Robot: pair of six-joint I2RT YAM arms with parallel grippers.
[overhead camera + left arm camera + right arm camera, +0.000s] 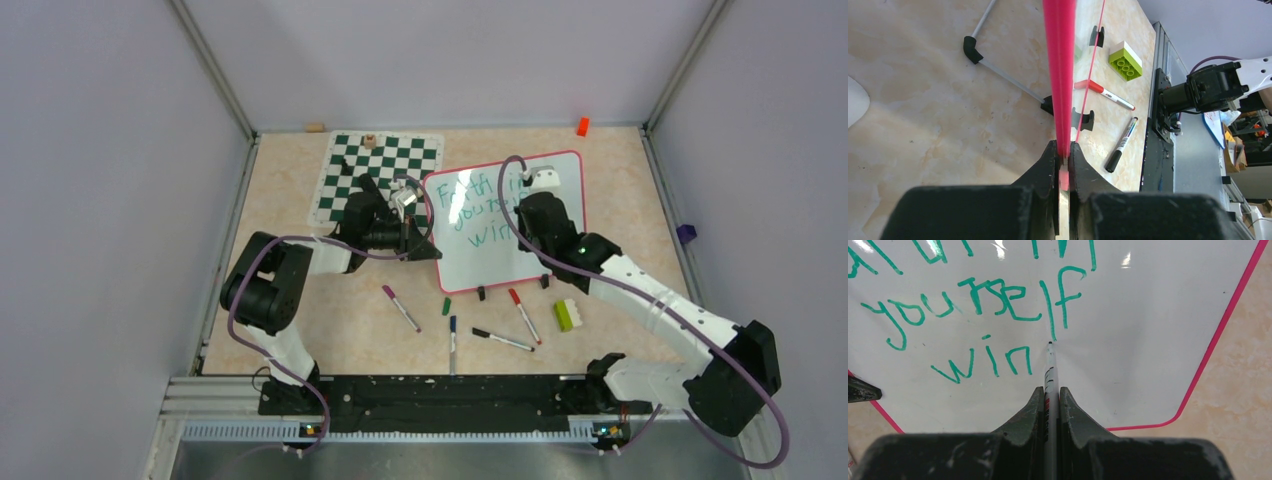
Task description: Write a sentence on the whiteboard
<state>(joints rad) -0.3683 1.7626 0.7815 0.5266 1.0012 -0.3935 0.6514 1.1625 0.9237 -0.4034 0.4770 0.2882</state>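
- Two arms meet at one whiteboard [510,262], which stands on small black feet mid-table, just right of a green-and-white chess mat [385,165]
- With the left gripper [1063,150] I have the jaws pinched narrow on the board's thin red-pink frame, at its left edge
- With the right gripper [1050,392] I have the jaws closed on a slim marker [1050,365]; its tip touches the white surface just right of the last word
- I read the sentence [998,295] as teal-green handwriting in three lines: the top line begins "Faith", its end hidden behind the right arm; the second reads "yourself", its middle letters messy and overwritten; the third so far reads "win"
- Print on the held marker's barrel is too blurred for me to read
- On the table in front of the board lie a purple-capped pen [400,307], a blue-capped pen [452,340], a black-capped pen [502,340] and a red-capped pen [524,315]; their labels are too small to read
- Just right of them sits a lime-green toy brick [566,315]
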